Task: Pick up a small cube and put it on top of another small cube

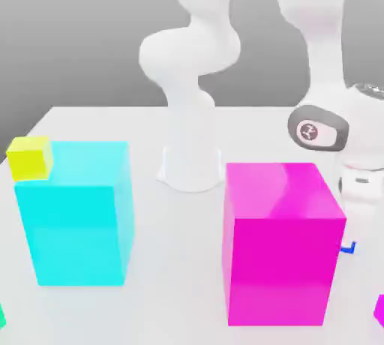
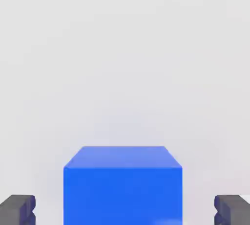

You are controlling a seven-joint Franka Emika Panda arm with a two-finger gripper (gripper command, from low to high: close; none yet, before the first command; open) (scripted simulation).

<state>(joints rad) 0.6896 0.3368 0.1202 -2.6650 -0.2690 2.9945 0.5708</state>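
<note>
We are straddling the small blue cube (image 2: 122, 185) on the counter (image 2: 122, 48), fingers (image 2: 17, 209) spread apart beside it; it looks light, rigid, best gripped on flat opposite faces.

The small blue cube (image 2: 122, 185) sits flat on the pale surface, one face square to the hand camera, low in the middle of that frame. In the exterior view, a sliver of it (image 1: 349, 247) shows at the right, just past the magenta block's edge.
</note>
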